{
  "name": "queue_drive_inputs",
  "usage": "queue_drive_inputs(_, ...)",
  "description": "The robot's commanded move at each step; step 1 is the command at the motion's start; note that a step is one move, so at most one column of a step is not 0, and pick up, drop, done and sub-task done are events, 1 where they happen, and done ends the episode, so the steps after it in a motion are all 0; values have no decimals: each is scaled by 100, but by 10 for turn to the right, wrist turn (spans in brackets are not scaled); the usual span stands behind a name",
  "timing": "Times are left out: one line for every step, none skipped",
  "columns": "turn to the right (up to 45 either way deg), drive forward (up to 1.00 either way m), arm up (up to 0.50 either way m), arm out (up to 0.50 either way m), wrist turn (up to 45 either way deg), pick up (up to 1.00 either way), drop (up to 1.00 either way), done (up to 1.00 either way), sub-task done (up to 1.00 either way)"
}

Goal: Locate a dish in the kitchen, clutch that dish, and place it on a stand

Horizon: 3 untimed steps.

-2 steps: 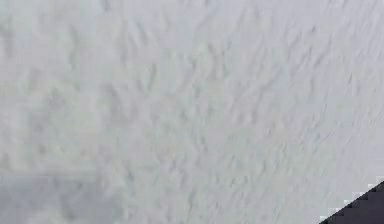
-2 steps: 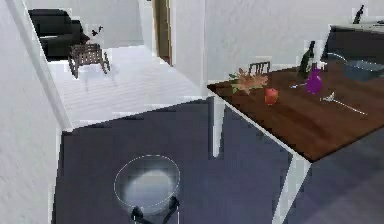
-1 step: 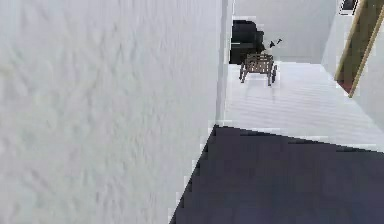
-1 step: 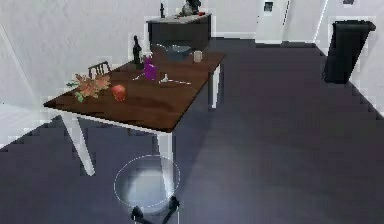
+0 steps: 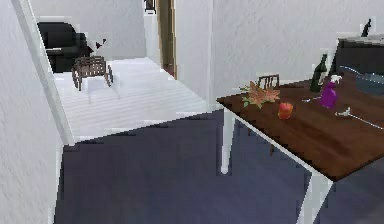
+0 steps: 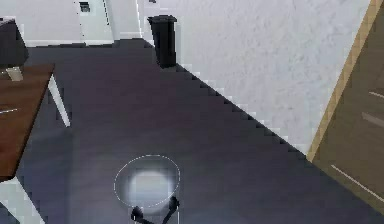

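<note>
a glassy dish (image 6: 148, 183) hangs at the fingers (image 6: 139, 212), lower middle (open or closed, i cannot tell). the grasp looks done; finding a stand remains.

A wooden table (image 5: 300, 138) bears a bottle (image 5: 320, 72), red fruit (image 5: 286, 110) and a purple thing (image 5: 328, 95).

The dish (image 6: 148, 184) is a round, shallow, see-through piece with a thin pale rim and a whitish sheen across its middle. It sits level, seen from above, in the lower middle of the arm side view, with dark floor behind it. Its lower rim meets the dark gripper (image 6: 155, 211) at the bottom edge. Whether the gripper holds it cannot be told.
</note>
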Motion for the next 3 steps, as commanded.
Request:
queue_drive_inputs(150, 0, 0, 0, 0, 0, 0, 0, 0)
queue_drive_inputs(0, 30, 0, 0, 0, 0, 0, 0, 0)
queue_drive_inputs(-390, 0, 0, 0, 0, 0, 0, 0, 0)
